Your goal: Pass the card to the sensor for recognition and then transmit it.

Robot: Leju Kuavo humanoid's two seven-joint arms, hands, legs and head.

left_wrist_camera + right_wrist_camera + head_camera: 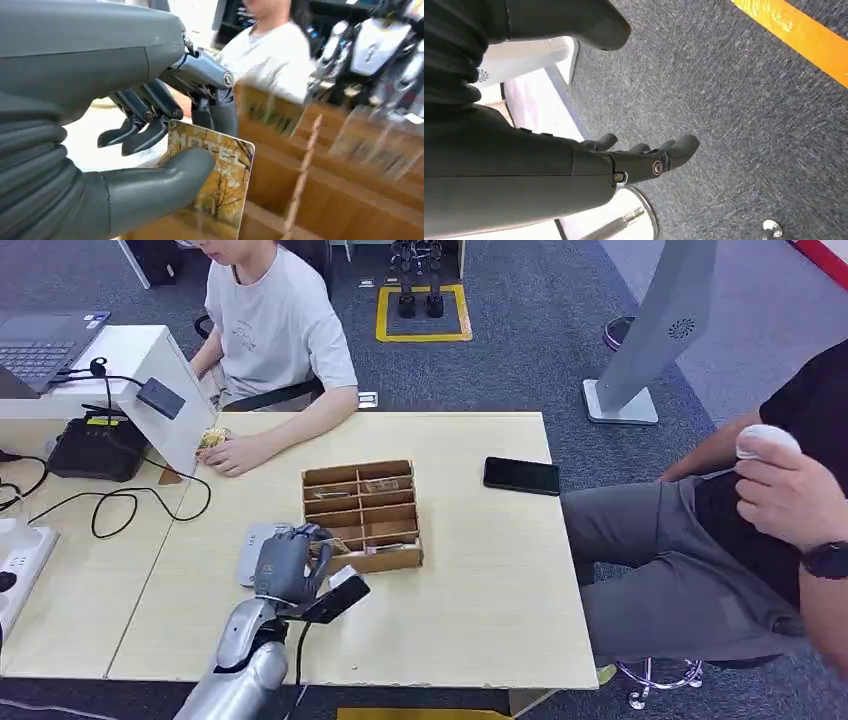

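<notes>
The left hand (290, 565) grips a card (220, 185) between the thumb and the dark fingers (142, 130), just at the near corner of the wooden box (365, 515) on the desk (480, 580). The card shows yellow trees and a word, probably "HOTEL". The right hand (644, 157) hangs over the grey floor (744, 115), fingers apart and holding nothing. A person in a white shirt (275, 325) sits at the far side, a black phone (521, 476) lies beside the box.
</notes>
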